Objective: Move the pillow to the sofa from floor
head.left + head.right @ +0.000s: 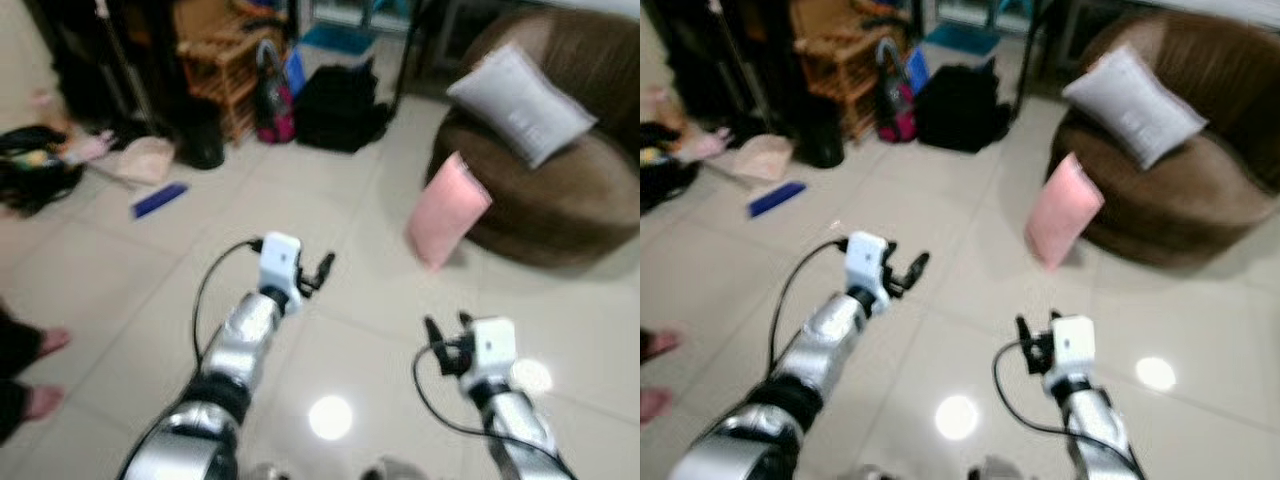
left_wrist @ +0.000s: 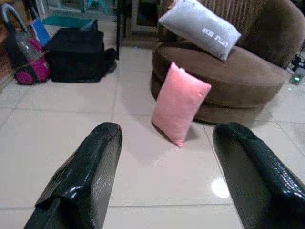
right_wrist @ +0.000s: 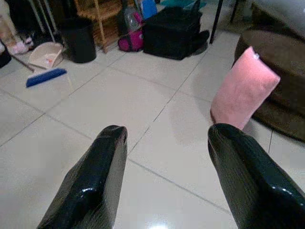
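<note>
A black bag sat beside a magenta vacuum cleaner; a blue brush lay on the tiled floor.

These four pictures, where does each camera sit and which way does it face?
Left eye: on the head, looking down at tiled floor, both arms, pink pillow leaning on the brown sofa.
Right eye: beside it, same scene.
Left wrist: along the open left tool toward pillow and sofa.
Right wrist: along the open right tool toward the pillow.
All share the pillow.
</note>
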